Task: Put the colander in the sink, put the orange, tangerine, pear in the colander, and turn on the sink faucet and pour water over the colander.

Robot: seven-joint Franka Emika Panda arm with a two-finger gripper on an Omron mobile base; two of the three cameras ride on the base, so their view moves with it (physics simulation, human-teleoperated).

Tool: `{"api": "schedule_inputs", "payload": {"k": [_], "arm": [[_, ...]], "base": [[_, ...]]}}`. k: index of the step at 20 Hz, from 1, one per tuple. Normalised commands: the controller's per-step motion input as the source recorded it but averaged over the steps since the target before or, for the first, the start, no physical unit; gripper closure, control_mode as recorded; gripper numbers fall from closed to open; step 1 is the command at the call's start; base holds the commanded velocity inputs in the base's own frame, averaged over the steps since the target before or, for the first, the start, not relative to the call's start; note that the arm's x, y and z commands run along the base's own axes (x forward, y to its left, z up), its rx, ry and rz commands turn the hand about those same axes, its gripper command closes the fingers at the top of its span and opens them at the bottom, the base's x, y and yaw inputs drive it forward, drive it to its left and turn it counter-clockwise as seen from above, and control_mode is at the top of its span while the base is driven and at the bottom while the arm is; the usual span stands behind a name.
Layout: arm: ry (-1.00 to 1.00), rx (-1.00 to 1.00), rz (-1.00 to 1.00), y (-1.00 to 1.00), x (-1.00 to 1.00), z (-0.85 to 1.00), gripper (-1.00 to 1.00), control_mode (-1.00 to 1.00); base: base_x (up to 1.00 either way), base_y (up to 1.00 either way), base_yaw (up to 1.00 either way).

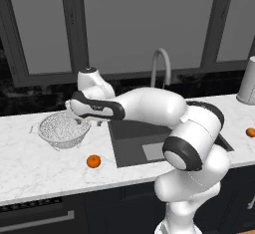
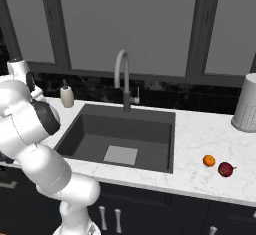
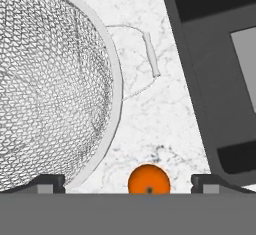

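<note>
White mesh colander (image 3: 50, 89) sits by my spread-wide fingers (image 3: 47, 181). I should pinch its rim, then lift it over to the sink (image 3: 215, 79).

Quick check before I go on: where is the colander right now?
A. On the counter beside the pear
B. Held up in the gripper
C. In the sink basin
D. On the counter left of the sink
D: the colander sits on the marble counter left of the sink, and the basin holds nothing.

Orange fruit (image 2: 209, 160) beside pear (image 2: 225, 169)
</note>
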Motion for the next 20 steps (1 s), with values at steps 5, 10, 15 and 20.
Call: {"api": "schedule_inputs", "payload": {"k": [5,10,15,20], "arm": [[0.00,0.00,-0.05,0.20,0.20,-0.25,-1.00,-1.00],[0.00,-0.02,-0.04,0.23,0.19,-0.26,-1.00,-1.00],[0.00,-0.02,-0.03,0.16,0.18,-0.24,-1.00,-1.00],[0.00,-0.01,-0.01,0.04,0.10,-0.22,-1.00,-1.00]], "base": [[0.00,0.00,0.00],[0.00,0.00,0.00],[0.00,0.00,0.00],[0.00,0.00,0.00]]}}
